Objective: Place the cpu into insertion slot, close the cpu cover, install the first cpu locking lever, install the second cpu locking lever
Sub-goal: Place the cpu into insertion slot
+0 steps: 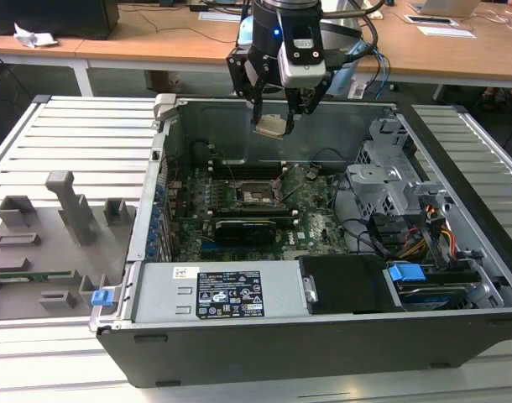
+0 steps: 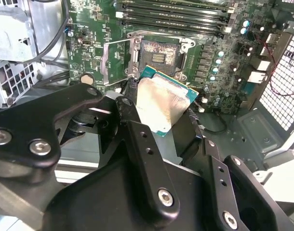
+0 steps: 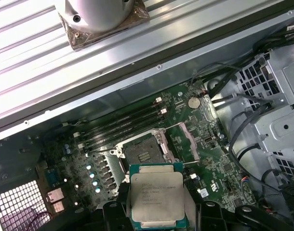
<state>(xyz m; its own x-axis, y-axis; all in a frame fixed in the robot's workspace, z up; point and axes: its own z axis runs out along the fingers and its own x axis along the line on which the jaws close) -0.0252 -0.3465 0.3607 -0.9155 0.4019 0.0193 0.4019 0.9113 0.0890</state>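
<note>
The tool (image 1: 275, 116) was clamped on the cpu (image 2: 164, 103) by opposite edges, well above the uncovered insertion slot (image 3: 144, 155), likely to keep the chip's underside free for seating.

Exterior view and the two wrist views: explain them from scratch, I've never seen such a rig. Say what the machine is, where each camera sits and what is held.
The machine is one robot arm ending in a black gripper, a two-fingered clamp. The exterior view comes from a camera off the arm, looking down on an opened desktop computer case lying on a slatted metal table; a grey tray of holders sits at the exterior view's left. Both wrist views come from cameras riding on the arm, looking down past the gripper. The gripper is shut on the cpu, a small square chip with a pale metal top, held in the air above the green motherboard. On that board the insertion slot, a dark square socket, lies uncovered and empty.
</note>
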